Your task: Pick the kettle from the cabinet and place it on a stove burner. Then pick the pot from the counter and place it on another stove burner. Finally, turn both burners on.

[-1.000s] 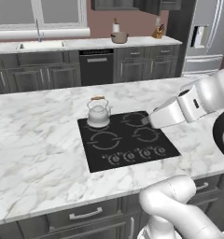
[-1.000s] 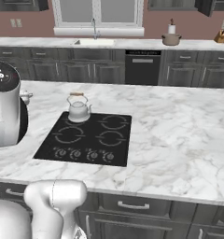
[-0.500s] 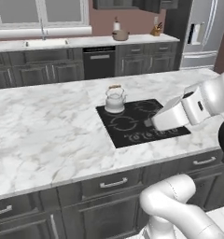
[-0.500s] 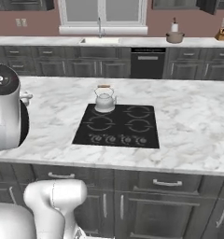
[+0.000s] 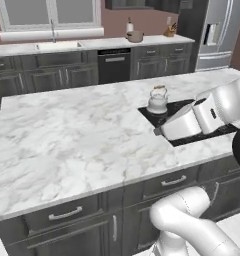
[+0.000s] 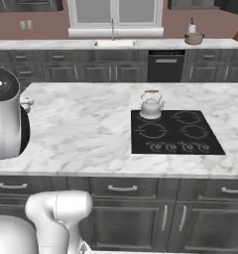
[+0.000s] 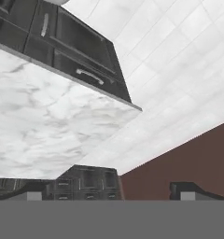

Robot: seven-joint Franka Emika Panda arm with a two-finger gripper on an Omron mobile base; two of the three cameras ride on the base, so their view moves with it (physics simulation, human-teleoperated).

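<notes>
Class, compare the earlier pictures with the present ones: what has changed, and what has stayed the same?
The whole scene has slid right in both base views, so the base has driven left along the island; nothing on it moved. The kettle still sits on the cooktop's rear-left burner, the pot still on the far counter. Nothing was grasped or released.

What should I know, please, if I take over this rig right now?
Gripper: open and holding nothing; fingertips point past the island corner.
Kettle: done, standing on the back-left burner of the cooktop.
Pot: not yet picked, on the back counter beside the paper-towel roll.
Left: fetch the pot, set it on a free burner, then turn both burners on at the knobs.
</notes>
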